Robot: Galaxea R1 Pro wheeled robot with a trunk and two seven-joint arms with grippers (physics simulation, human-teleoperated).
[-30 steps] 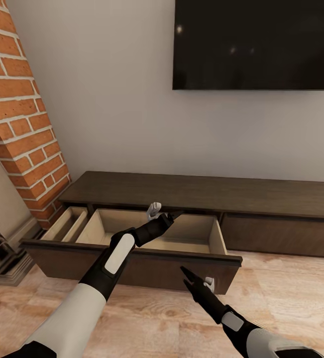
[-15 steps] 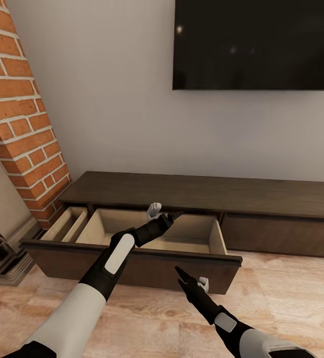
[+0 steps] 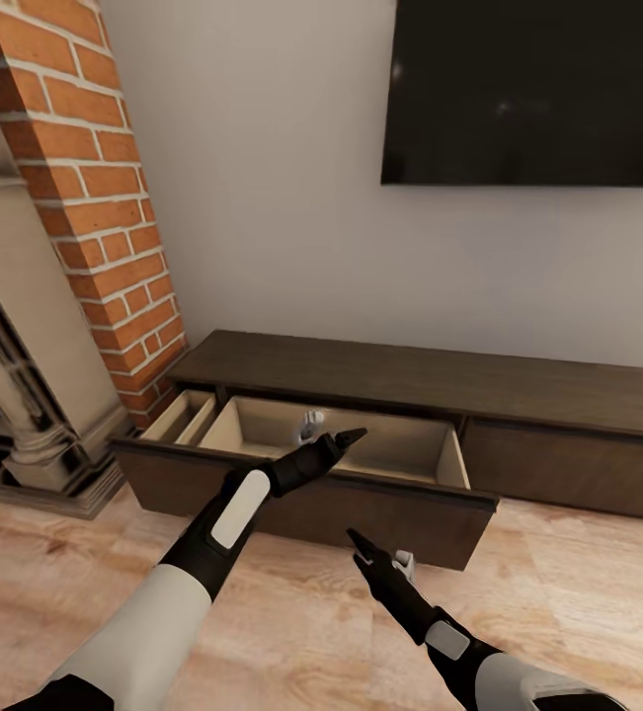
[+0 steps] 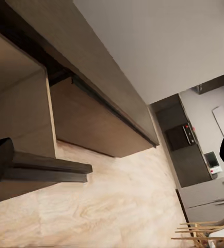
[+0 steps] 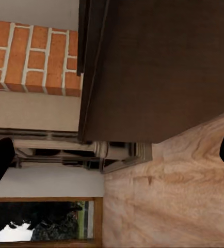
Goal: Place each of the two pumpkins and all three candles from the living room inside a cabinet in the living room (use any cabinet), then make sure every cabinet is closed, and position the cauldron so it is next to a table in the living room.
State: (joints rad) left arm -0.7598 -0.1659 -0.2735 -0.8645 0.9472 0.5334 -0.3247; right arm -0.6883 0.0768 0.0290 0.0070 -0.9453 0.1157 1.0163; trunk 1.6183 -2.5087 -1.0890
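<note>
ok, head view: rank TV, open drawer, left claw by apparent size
1. TV, cropped by the frame
2. Open drawer of the cabinet
3. Left claw, smallest even though nearest the camera

A home living room: wall TV [image 3: 533, 89], brick fireplace [image 3: 94, 197], low wooden cabinet [image 3: 430, 380], plank floor [image 3: 291, 622].

Both arms reach forward and slightly inward. The left gripper [image 3: 329, 433] is held higher and farther out, its fingers spread apart. The right gripper [image 3: 378, 553] sits lower and nearer the trunk, its fingers likewise parted, holding nothing.
</note>
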